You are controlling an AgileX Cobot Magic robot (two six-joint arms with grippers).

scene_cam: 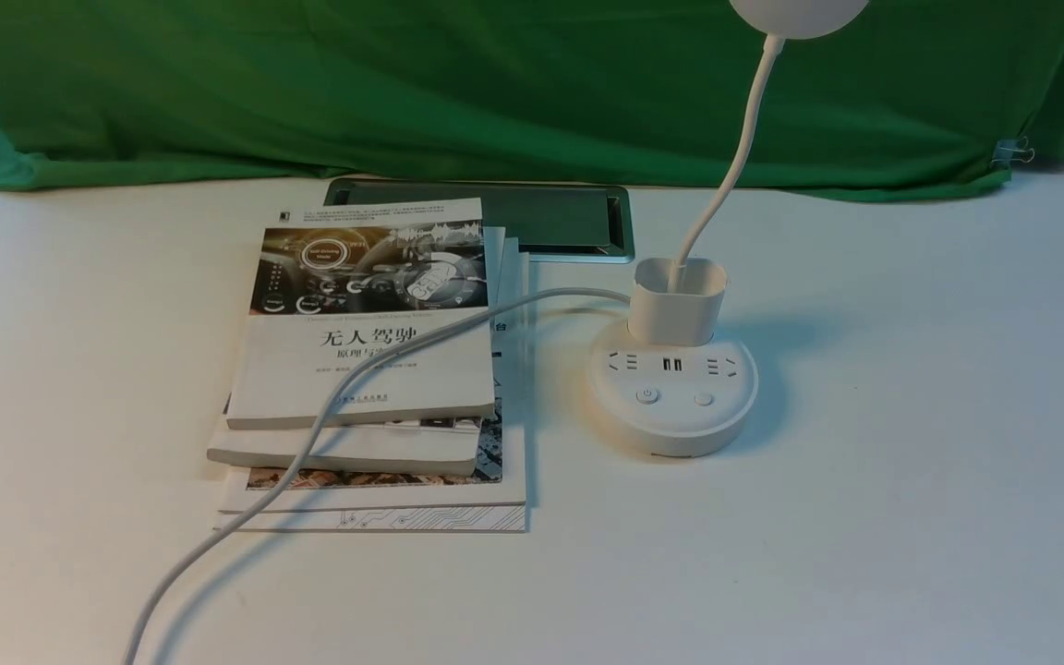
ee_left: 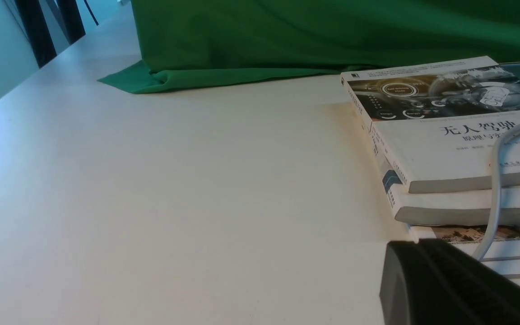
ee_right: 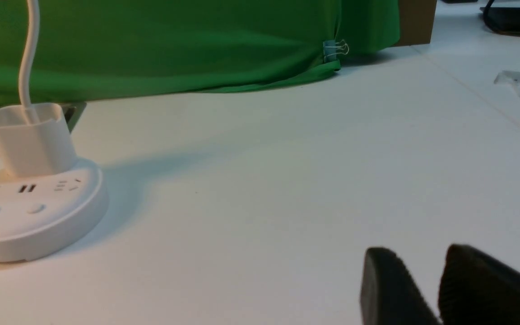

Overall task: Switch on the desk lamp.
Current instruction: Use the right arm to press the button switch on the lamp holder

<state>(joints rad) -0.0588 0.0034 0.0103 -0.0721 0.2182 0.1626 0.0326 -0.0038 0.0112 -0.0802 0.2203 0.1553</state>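
The white desk lamp's round base (scene_cam: 673,397) stands on the white table right of centre. It carries sockets, USB ports and two buttons, a left one (scene_cam: 647,395) and a right one (scene_cam: 703,399). A cup-shaped holder (scene_cam: 678,300) sits on the base, and a thin gooseneck (scene_cam: 735,157) rises to the round head (scene_cam: 798,14) at the top edge. No light shows from the lamp. The lamp base also shows in the right wrist view (ee_right: 30,216), far from my right gripper (ee_right: 422,253), whose tips stand slightly apart and empty. My left gripper (ee_left: 418,243) is shut and empty, above the table, well short of the books. Neither gripper shows in the front view.
A stack of books (scene_cam: 366,369) lies left of the lamp and shows in the left wrist view (ee_left: 445,135). A white cable (scene_cam: 384,356) runs from the lamp over the books to the front edge. A dark metal panel (scene_cam: 550,217) lies behind the books. A green cloth (scene_cam: 495,92) backs the table.
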